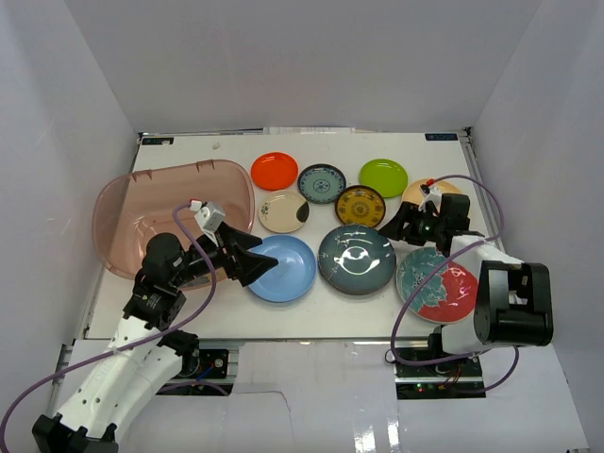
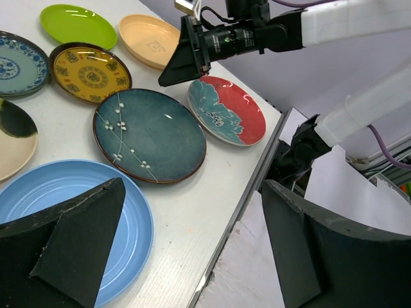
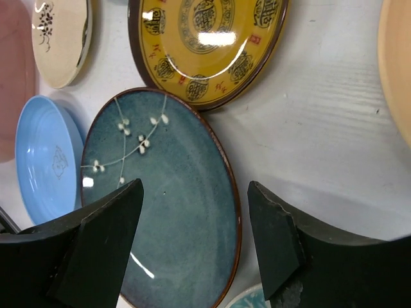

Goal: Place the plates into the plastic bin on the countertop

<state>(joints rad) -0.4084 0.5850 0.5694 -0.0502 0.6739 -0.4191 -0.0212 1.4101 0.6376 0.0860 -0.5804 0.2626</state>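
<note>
1. Opening pick, by the look of it: nine plates all lie on the countertop (image 1: 311, 319), and none shows in the bin (image 1: 165, 193) at the far left.
2. Left gripper (image 1: 247, 257) hangs at the blue plate (image 1: 288, 269), jaws spread wide and holding nothing. In the wrist view one finger sits over the plate's dish and the other out beyond the rim toward the near edge.
3. Next call there, I'd say: drop until the rim runs between the fingers, pinch it, lift, then swing left to the bin. It's a shallow rim on a flat top, so the lower finger needs to get right down onto the surface.
4. Right gripper (image 1: 401, 226) hovers with jaws apart and empty over the far side of the teal plate (image 1: 357, 259), just beside the yellow plate (image 1: 360, 206).
5. It's tight out there: the teal plate lies just beside the blue one, and the floral plate (image 1: 436, 285) sits close to the near right edge.
6. The surface is flat, white and matte, and the plates are glossy under the lights.
7. The room is plain white walls (image 1: 283, 66) closing in the left, far and right sides.
</note>
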